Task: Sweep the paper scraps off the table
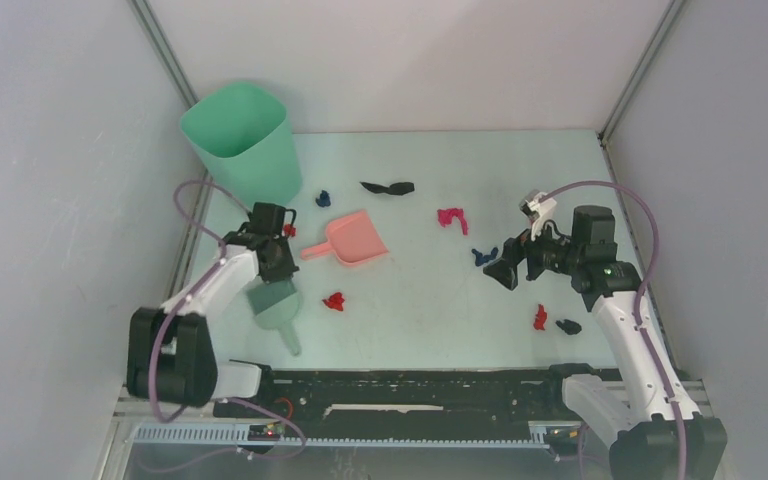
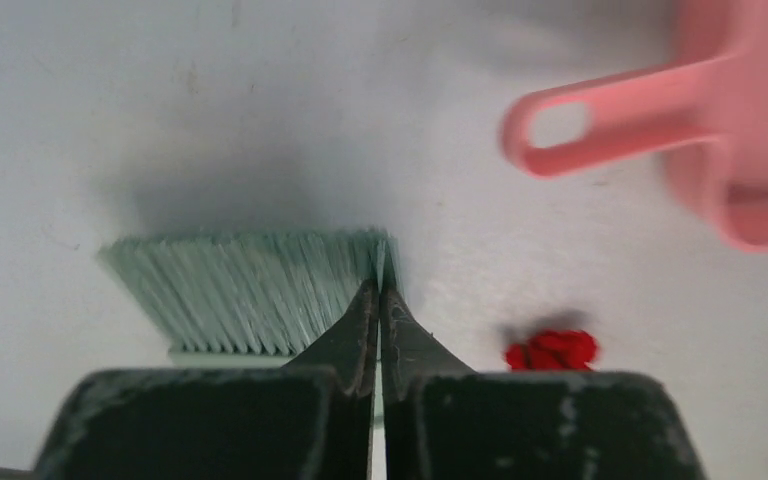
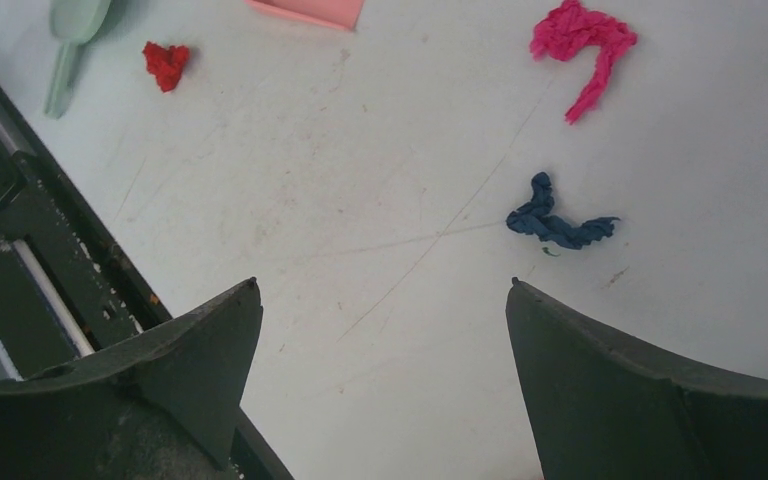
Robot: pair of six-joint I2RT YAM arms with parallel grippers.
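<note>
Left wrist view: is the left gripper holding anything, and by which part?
The left gripper is shut at the end of the green brush's bristles; whether any are pinched cannot be told. Its handle lies free.

readable text: none | labels: none | brands: none | numbers, signs: none

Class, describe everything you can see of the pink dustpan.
The pink dustpan looks like smooth plastic: a shallow walled scoop and a short handle ending in a hanging hole. It lies flat on the table, left of centre, with its handle pointing left. It looks empty; only the table touches it.
</note>
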